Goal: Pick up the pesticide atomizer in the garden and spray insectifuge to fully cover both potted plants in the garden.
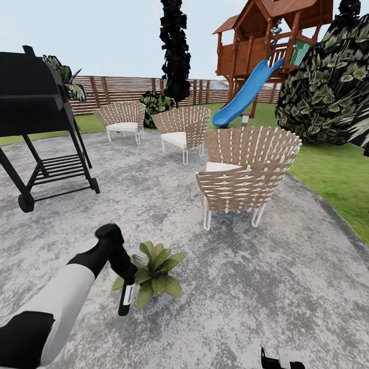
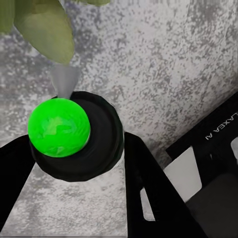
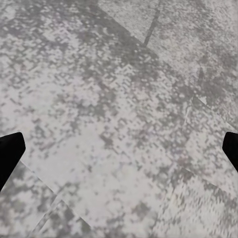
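On the grey stone patio [image 1: 266,287], our left gripper [image 1: 128,274] clamps the pesticide atomizer [image 1: 125,298], hanging just beside a potted plant [image 1: 156,271], pale nozzle toward the leaves. Our right gripper [image 3: 119,148] hovers above bare stone, fingers [image 3: 10,151] spread wide.

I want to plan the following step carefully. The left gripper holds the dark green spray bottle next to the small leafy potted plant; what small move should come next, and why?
Probably spray now. The left gripper holds the dark green spray bottle right beside the small green-leaved potted plant, and in the left wrist view its pale grey nozzle faces a leaf closely. This is a judgement.
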